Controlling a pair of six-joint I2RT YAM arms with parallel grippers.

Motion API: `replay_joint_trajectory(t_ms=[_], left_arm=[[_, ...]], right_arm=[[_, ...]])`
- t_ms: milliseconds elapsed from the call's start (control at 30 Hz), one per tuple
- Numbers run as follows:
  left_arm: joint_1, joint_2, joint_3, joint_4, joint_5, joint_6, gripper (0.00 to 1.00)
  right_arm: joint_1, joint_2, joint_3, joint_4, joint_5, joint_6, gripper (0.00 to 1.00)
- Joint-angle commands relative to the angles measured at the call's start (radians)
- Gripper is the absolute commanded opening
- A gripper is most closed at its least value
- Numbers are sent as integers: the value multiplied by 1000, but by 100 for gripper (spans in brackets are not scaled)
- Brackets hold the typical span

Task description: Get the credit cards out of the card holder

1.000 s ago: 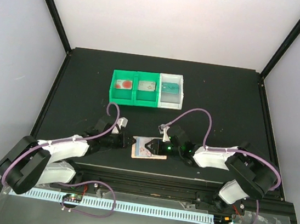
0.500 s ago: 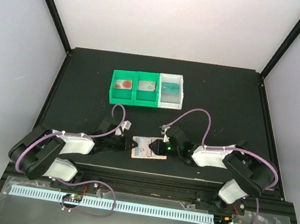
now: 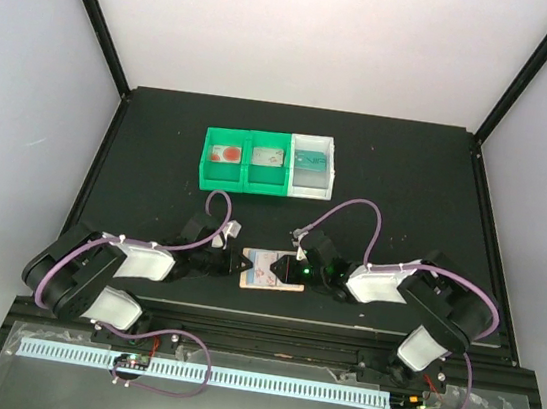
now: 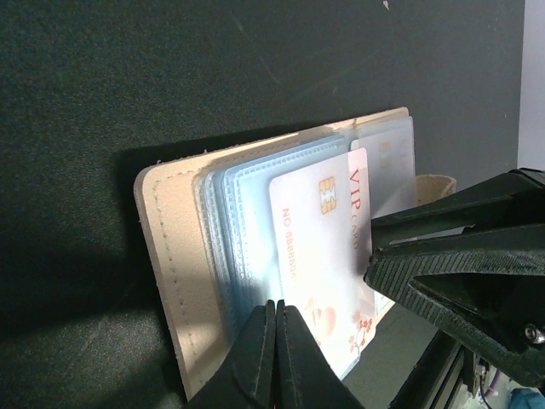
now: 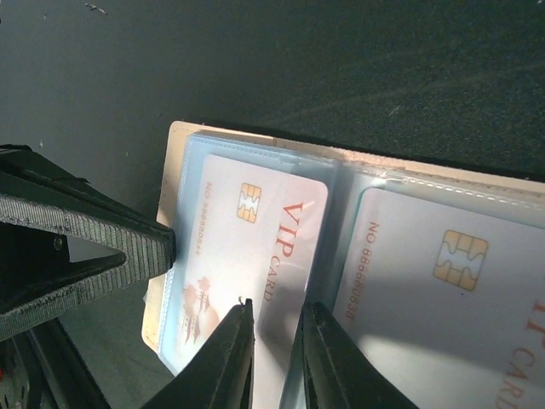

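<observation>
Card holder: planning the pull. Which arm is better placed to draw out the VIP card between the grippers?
Probably right: the right gripper straddles that VIP card's edge; the left gripper is shut on the card holder's edge.

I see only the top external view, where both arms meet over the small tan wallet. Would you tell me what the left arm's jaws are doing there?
Observer: In the left wrist view, the jaws of the left gripper are shut on the near edge of the clear blue-tinted plastic sleeves inside the tan leather-like folding card holder.
Operator: Thank you. And the right arm's jaws?
Observer: The jaws of the right gripper stand narrowly apart around the long edge of a sleeved white plastic card printed "VIP CARD" in red. They are closing on it.
Operator: Are there other cards in the holder?
Observer: Yes, the right wrist view shows a second white chip card in the neighbouring sleeve.
</observation>
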Motion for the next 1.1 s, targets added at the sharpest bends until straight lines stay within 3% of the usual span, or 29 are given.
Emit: replay_joint_trajectory(t_ms=[0, 267, 733, 967, 1067], left_arm=[[-5, 12, -6, 8, -10, 8, 2], [-5, 12, -4, -4, -23, 10, 2], [-6, -3, -6, -23, -38, 11, 1], [-6, -13, -4, -22, -34, 6, 2], [-8, -41, -7, -13, -16, 1, 8]], right_arm=[[0, 16, 11, 12, 6, 8, 15], [-5, 9, 1, 17, 15, 15, 1], [-30, -76, -70, 45, -12, 3, 1], [-35, -181, -78, -47, 16, -49, 1], [-34, -225, -68, -112, 37, -83, 1]])
